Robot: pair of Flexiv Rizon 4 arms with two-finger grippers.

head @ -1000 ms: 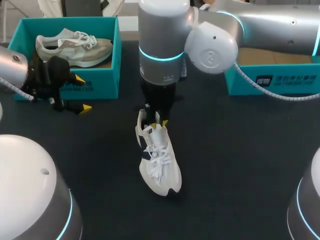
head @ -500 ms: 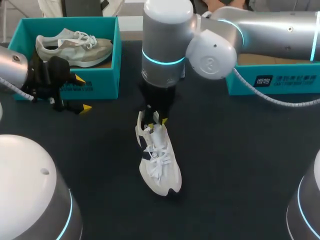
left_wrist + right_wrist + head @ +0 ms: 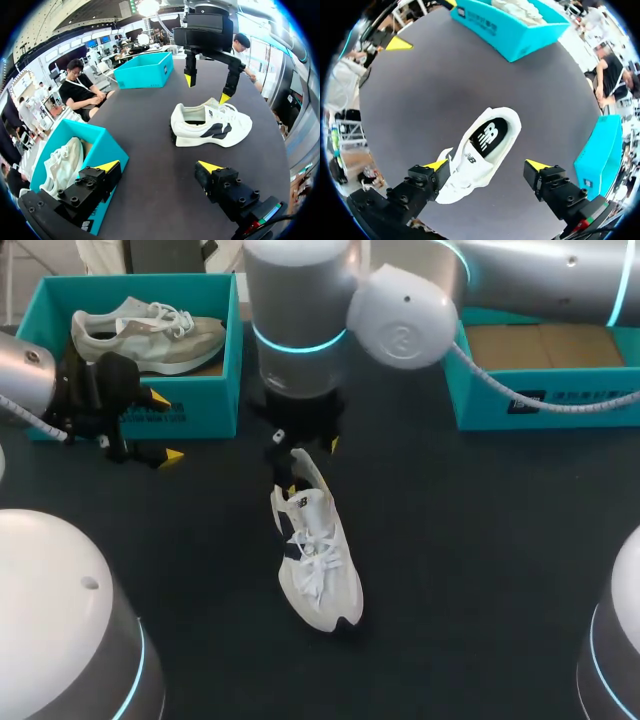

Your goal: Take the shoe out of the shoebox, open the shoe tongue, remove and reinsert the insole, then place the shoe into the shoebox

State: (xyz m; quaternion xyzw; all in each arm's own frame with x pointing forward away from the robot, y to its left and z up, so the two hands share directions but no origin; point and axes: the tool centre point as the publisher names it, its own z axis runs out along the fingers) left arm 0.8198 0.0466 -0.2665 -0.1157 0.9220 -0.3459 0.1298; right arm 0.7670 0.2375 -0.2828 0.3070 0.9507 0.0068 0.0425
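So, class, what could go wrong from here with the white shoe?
The white lace-up sneaker stands unheld; the open right gripper above its heel could tip or slide it when pulling the black insole.
The left gripper hangs beside the teal cardboard shoebox, probably too far to steady it.

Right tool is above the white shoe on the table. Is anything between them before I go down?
Nothing visible. The right tool hangs open over the white shoe, above its heel end, with only the table around it. The left tool is off to the side by the shoebox.
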